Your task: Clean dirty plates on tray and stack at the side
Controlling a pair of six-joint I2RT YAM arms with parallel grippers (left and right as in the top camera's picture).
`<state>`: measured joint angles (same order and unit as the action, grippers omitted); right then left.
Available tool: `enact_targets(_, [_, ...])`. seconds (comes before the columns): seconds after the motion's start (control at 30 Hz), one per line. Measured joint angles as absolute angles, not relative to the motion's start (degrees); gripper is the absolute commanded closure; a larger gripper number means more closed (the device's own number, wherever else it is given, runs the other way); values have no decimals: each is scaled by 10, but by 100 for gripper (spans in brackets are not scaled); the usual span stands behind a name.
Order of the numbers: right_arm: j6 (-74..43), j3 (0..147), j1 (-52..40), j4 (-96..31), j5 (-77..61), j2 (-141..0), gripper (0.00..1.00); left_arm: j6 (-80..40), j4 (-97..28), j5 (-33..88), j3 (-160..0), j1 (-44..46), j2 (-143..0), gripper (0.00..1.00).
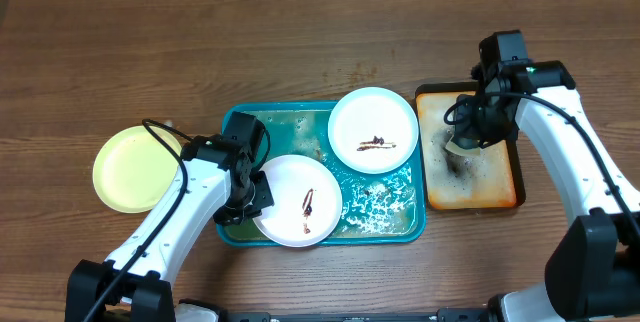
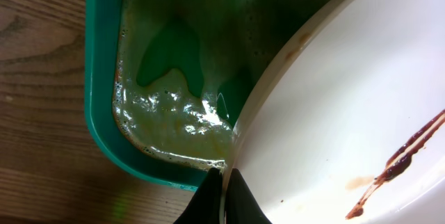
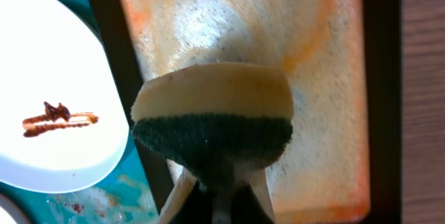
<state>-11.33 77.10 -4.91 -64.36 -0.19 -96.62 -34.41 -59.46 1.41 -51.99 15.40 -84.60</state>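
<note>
The teal tray (image 1: 232, 118) holds foamy water (image 2: 174, 123) and two white plates with brown smears. One plate (image 1: 300, 202) lies at the tray's near left, and my left gripper (image 1: 250, 195) is shut on its rim (image 2: 240, 133); the fingertips (image 2: 212, 189) pinch the edge. The other white plate (image 1: 372, 130) rests on the tray's far right corner. A pale yellow-green plate (image 1: 130, 169) sits on the table left of the tray. My right gripper (image 1: 468, 140) is shut on a yellow and dark green sponge (image 3: 212, 120) above the orange-brown tray (image 1: 490, 177).
The orange-brown tray (image 3: 313, 78) has a dark rim and a stained, wet surface, and it stands directly right of the teal tray (image 3: 132, 189). Brown wooden table surrounds everything. The far white plate (image 3: 55, 78) overhangs the teal tray beside the sponge.
</note>
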Motion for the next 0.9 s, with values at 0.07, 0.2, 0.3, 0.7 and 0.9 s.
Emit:
enact_targets(0.07, [-133,771,-49,-652,10,-965,96,-344,-594,14,-520,154,-846,96])
enact_targets(0.2, [-147,771,-50,-656,2,-965,96,-344,-592,14,-520,154,-846,96])
enact_targets(0.3, [-119,771,-57,-661,-55,-965,96,-344,-585,14,-520,154,-846,96])
enact_targets(0.7, [-62,770,-275,-593,-216,-966,96,-344,-574,14,-520,156,-846,96])
enact_targets(0.9, [-110,770,-374,-523,-229,-1007,96,-344,-574,15,-520,165,-846,96])
